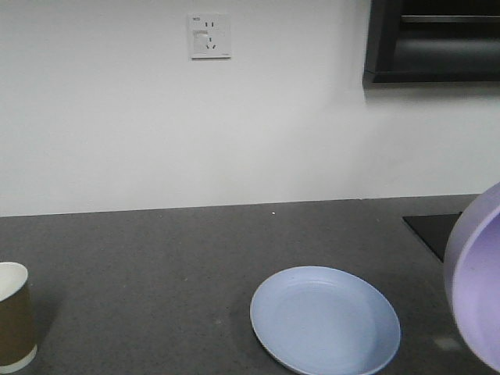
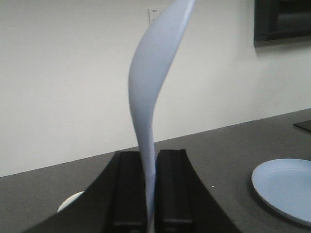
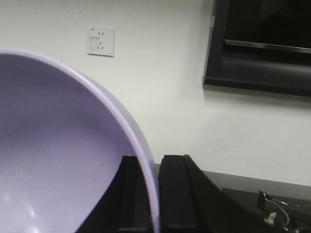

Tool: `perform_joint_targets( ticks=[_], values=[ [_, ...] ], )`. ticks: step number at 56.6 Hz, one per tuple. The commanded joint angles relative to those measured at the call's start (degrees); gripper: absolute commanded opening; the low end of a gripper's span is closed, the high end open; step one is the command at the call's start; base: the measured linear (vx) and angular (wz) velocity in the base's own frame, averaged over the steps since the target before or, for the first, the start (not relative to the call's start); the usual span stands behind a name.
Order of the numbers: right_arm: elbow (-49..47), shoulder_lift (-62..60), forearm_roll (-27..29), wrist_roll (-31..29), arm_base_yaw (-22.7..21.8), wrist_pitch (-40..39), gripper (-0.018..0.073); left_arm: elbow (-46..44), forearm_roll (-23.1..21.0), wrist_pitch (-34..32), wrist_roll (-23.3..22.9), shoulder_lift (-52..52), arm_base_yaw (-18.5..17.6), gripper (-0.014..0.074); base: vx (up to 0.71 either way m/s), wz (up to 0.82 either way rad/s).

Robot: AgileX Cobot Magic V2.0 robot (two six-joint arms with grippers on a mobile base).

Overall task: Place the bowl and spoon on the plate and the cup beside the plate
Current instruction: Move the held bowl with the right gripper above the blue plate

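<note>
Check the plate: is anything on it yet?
Nothing; the plate shows bare. The bowl is in the right claw, the spoon in the left claw. Underneath the plate is hidden.

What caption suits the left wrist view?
Left gripper clamps a pale blue spoon upright; light blue plate at right.

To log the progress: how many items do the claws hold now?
2. The spoon is pinched in the left claw; the bowl, by its rim, in the right claw.

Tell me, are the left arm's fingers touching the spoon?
Touching. The left wrist view shows the spoon standing upright, its handle pinched between the two black fingers with no gap on either side.
</note>
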Motion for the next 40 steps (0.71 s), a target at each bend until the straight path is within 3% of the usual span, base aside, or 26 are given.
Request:
perform_joint_targets(
  ticks=[1, 40],
  values=[
    [-1.59, 0.46, 1.41, -0.08, 0.04, -4.38, -0.0009, -1.39, -1.07, -4.5, -0.36, 0.45, -0.09, 0.0001, 0.21, 0.26],
    [-1.59, 0.46, 1.41, -0.08, 0.04, -4.38, -0.0009, -1.39, -1.07, -4.5, -0.36, 0.45, -0.09, 0.0001, 0.17, 0.21]
  ],
)
